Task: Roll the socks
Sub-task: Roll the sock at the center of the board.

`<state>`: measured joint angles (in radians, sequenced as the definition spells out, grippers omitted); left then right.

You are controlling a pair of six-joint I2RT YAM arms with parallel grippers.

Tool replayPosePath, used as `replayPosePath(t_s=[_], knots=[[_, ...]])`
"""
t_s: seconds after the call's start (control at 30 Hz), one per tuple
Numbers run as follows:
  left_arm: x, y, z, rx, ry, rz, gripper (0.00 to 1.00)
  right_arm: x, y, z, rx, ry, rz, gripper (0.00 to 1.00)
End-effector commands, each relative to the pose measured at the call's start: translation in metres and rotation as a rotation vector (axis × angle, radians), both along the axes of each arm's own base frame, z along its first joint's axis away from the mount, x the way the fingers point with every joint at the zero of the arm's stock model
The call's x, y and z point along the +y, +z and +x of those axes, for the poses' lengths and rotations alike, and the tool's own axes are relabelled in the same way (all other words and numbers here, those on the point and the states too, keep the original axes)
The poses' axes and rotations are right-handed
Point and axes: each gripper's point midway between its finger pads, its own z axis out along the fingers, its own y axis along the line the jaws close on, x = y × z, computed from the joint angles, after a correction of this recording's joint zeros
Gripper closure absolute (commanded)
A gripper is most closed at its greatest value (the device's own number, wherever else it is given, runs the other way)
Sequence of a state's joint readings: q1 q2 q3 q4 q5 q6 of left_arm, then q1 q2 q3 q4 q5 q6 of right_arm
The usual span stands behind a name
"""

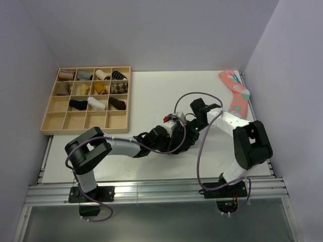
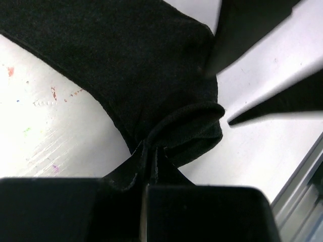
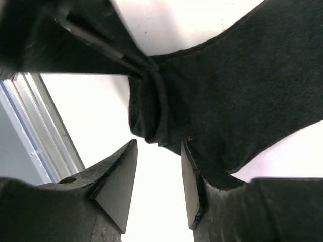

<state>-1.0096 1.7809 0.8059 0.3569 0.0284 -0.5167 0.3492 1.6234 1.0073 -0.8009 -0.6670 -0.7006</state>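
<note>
Closest in its own wrist view, the left gripper (image 2: 147,174) has its jaws pressed together on a pinch of the black sock (image 2: 126,65), fabric puckering out from between the fingers. Just past that pinch sits a bunched end (image 2: 194,126), one thick fold and no more, so the roll looks barely begun. From there the sock's flat length runs away from the left gripper, up and to the left in that view, lying on the white tabletop (image 2: 45,126). The right gripper (image 3: 157,184) comes at the same end from the opposite side. Its jaws stand apart and hold nothing, and the bunched end lies straight ahead of the gap. One finger sits right by the sock's edge; I cannot tell whether it touches. Both arms are about equally near the fold. In my judgement the next move turns on that facing: the fold lies between the two grippers, with the sock's long axis leading off to one side, so the roll must travel along it. From above, the arms hide most of the black sock at mid-table. A pink sock (image 1: 235,91) lies well apart at the far right, and a tray (image 1: 83,130) of rolled socks sits at the far left.
</note>
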Motion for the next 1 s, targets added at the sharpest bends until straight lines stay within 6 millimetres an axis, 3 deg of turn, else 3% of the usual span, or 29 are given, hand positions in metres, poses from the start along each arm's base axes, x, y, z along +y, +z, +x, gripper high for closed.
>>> replayPosePath(t_s=[0.0, 0.2, 0.33, 0.47, 0.73, 0.97], knots=[[0.002, 0.010, -0.005, 0.091, 0.047, 0.053, 1.00, 0.004, 0.010, 0.011, -0.117, 0.026, 0.071, 0.52], [-0.010, 0.018, -0.006, 0.171, 0.061, 0.076, 1.00, 0.003, 0.018, 0.007, -0.196, 0.066, 0.137, 0.46], [-0.012, 0.019, -0.010, 0.218, 0.053, 0.099, 1.00, 0.002, 0.020, 0.004, -0.235, 0.075, 0.170, 0.37], [-0.009, 0.018, -0.012, 0.227, 0.052, 0.112, 1.00, 0.000, 0.029, 0.019, -0.235, -0.011, 0.223, 0.33], [-0.002, 0.010, -0.015, 0.232, 0.066, 0.121, 1.00, -0.016, 0.045, 0.044, -0.172, -0.127, 0.294, 0.33], [-0.005, 0.003, -0.017, 0.265, 0.052, 0.123, 1.00, -0.026, 0.054, 0.037, -0.231, -0.121, 0.352, 0.34]])
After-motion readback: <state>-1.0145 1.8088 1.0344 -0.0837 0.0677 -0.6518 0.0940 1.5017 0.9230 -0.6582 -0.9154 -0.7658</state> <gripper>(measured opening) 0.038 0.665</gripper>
